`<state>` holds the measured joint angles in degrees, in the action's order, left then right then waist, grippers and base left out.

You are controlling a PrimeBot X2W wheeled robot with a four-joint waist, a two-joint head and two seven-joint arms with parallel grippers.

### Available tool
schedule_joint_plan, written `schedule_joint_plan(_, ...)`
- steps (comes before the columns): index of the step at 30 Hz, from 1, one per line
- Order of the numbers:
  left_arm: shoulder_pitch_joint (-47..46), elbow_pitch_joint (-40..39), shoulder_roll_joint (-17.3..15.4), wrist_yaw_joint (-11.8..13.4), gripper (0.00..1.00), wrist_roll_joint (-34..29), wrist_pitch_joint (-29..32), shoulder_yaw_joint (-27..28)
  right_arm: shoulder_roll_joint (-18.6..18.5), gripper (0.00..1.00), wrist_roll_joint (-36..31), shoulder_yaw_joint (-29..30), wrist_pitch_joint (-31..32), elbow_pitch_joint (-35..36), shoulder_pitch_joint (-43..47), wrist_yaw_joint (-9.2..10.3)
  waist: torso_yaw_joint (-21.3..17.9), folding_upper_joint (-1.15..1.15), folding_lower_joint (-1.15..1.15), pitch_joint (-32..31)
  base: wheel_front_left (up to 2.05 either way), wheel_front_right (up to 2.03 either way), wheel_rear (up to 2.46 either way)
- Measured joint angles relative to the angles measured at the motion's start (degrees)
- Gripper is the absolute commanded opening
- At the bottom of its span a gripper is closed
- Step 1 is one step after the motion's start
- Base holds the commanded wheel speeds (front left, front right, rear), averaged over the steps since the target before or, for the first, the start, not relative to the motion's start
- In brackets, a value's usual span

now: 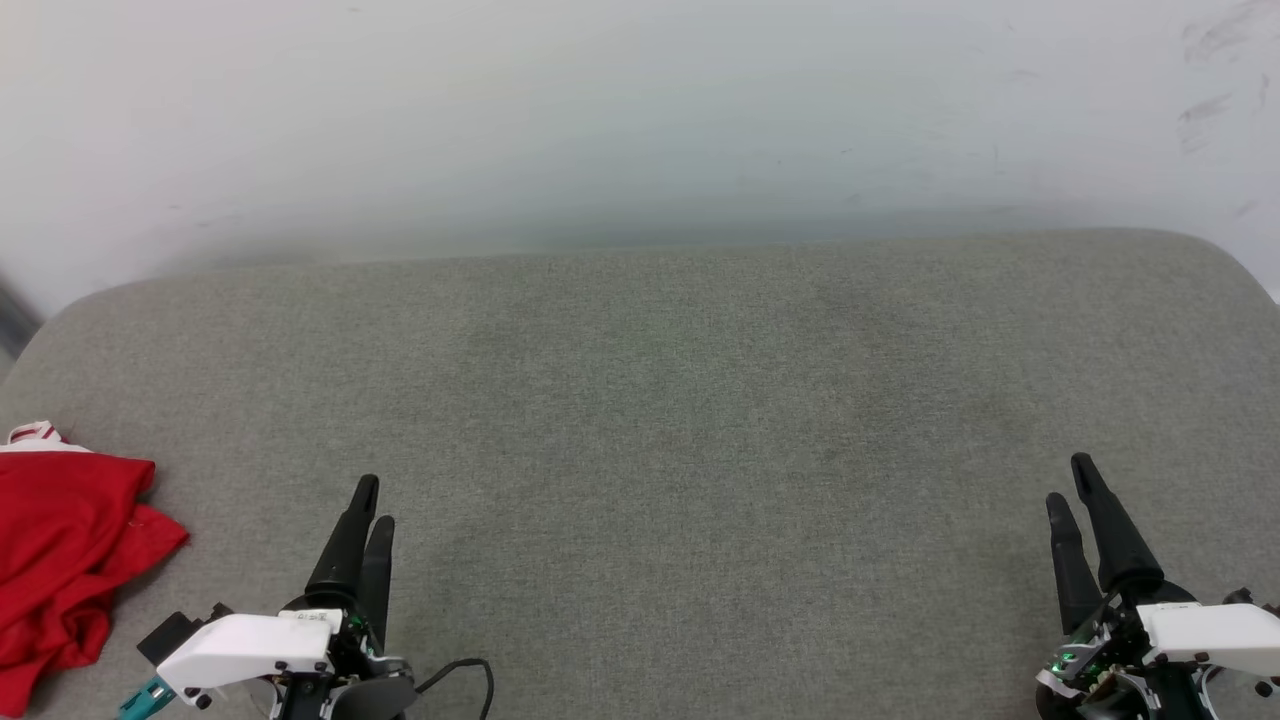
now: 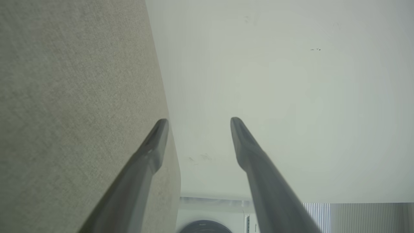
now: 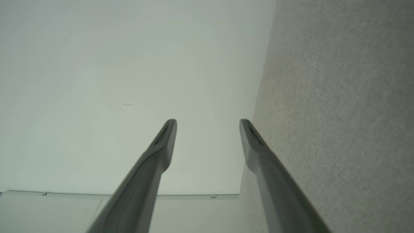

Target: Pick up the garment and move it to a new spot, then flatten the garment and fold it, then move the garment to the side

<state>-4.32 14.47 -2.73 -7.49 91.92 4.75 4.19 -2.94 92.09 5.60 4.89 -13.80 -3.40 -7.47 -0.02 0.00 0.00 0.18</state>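
**While 1 garment (image 1: 70,540) lay bunched at left**

Red garment sat at grey table's (image 1: 700,420) left edge. 2 end effectors: left end effector (image 1: 377,502) near it, right end effector (image 1: 1068,481) well apart; both w/ fingers spread wide, holding nothing.

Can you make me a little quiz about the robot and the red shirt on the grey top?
1. True or false: the left gripper is holding the red shirt.
2. Where on the grey top does the shirt lie? A) at the robot's left edge B) in the middle C) at the right edge
3. Fill in: the left and the right gripper both have their fingers ____.
Key: 1 false; 2 A; 3 open.
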Motion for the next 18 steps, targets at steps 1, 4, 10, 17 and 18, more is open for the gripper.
schedule_joint_plan(1, 0.0, -0.3, 0.0, 0.0, 1.00, 0.0, -0.3, -0.3, 0.0, 1.00, -0.2, -0.2, -0.4, 0.4, 0.1, 0.00, 0.0, 0.00, 0.00, 0.0, 0.00, 0.00, 0.00)
schedule_joint_plan(4, 0.0, -1.5, -0.1, 0.0, 1.00, -0.7, -1.2, -1.4, 0.0, 1.00, -1.1, -0.7, -1.1, 1.2, 0.3, 0.00, 0.0, 0.00, 0.00, 0.0, 0.00, 0.00, 0.00)
schedule_joint_plan(10, 0.0, -2.8, -0.5, 0.0, 1.00, -3.6, -2.9, -3.2, -0.3, 1.00, -3.6, -1.7, -2.8, 2.9, 1.2, 0.00, 0.0, 0.00, 0.00, -0.1, 0.00, 0.00, 0.00)
schedule_joint_plan(17, 0.0, -3.9, -0.5, 0.0, 1.00, -9.8, -4.5, -4.1, -1.3, 1.00, -10.5, -2.7, -4.6, 4.5, 1.4, 0.00, 0.0, 0.00, 0.00, -0.3, 0.00, 0.00, 0.00)
schedule_joint_plan(18, 0.0, -4.1, -0.5, 0.0, 1.00, -11.0, -4.8, -4.3, -1.5, 1.00, -12.2, -2.8, -4.9, 4.6, 1.4, 0.00, 0.0, 0.00, 0.00, -0.3, 0.00, 0.00, 0.00)
